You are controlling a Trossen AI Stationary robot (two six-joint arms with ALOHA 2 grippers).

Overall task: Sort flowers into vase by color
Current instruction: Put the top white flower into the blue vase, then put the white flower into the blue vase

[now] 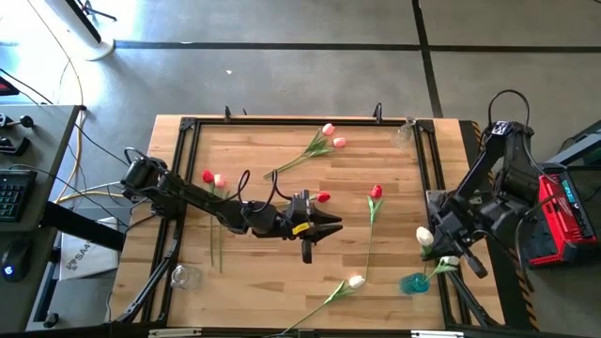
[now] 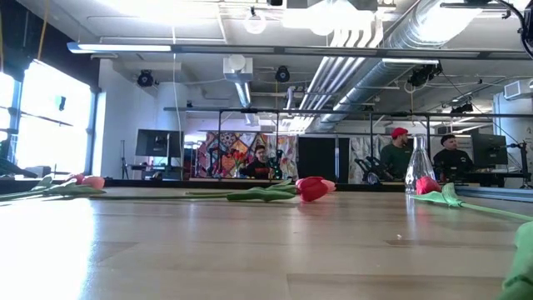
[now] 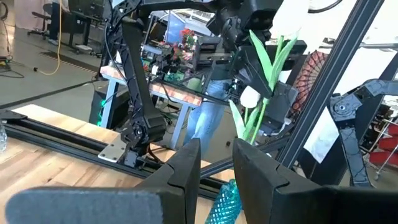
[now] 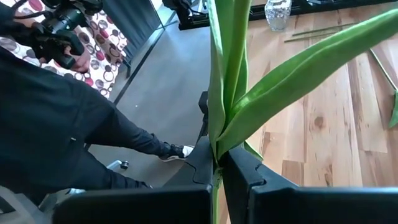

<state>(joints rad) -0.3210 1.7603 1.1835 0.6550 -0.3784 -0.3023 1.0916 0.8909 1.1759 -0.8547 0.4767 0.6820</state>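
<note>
Several tulips lie flat on the wooden table: a red and pink pair (image 1: 212,177), a pink pair (image 1: 331,137), two red ones (image 1: 322,197) (image 1: 376,192) and a white one (image 1: 355,280). My right gripper (image 4: 216,163), at the table's right edge, is shut on another white tulip (image 1: 425,235), above a teal vase (image 1: 413,282). My left gripper (image 1: 321,226) hovers open over the table's middle, pointing toward the right arm, with nothing between its fingers (image 3: 186,168). In the left wrist view the held tulip (image 3: 249,97) shows above the teal vase (image 3: 227,200). My right gripper pinches the white tulip's green stem (image 4: 216,155) between its two fingers, just where the long leaves (image 4: 273,81) branch off. The leaves run on past the fingertips. The flower is lifted clear of the table; whether its stem end reaches into the teal vase I cannot tell.
A clear glass vase (image 1: 404,136) stands at the far right corner, another (image 1: 185,275) at the near left. A black frame rail (image 1: 427,178) borders the table. Bare wood lies between the flowers. People sit in the room beyond (image 2: 400,154).
</note>
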